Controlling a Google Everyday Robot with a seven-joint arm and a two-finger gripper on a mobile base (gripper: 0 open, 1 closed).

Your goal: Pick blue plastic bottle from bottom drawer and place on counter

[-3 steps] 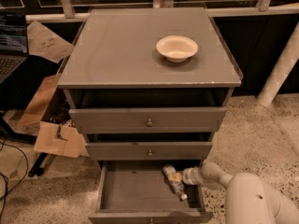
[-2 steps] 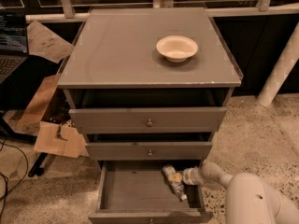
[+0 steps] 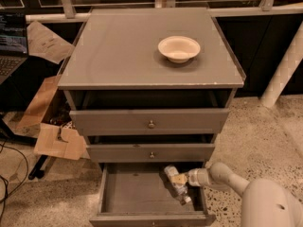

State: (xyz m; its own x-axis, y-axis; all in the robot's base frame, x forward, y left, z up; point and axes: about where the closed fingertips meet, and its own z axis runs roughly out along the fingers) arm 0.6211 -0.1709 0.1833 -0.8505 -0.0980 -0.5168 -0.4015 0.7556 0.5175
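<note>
The blue plastic bottle (image 3: pixel 180 191) is held slantwise just above the floor at the right side of the open bottom drawer (image 3: pixel 137 193). The gripper (image 3: pixel 179 178) reaches in from the right and sits at the bottle's middle; it grips it. On the counter (image 3: pixel 118 51) above, a little right of centre, stands a white bowl (image 3: pixel 179 48).

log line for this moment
gripper: in bottom drawer, at blue plastic bottle | bottle: being lifted in drawer | counter: holds white bowl
</note>
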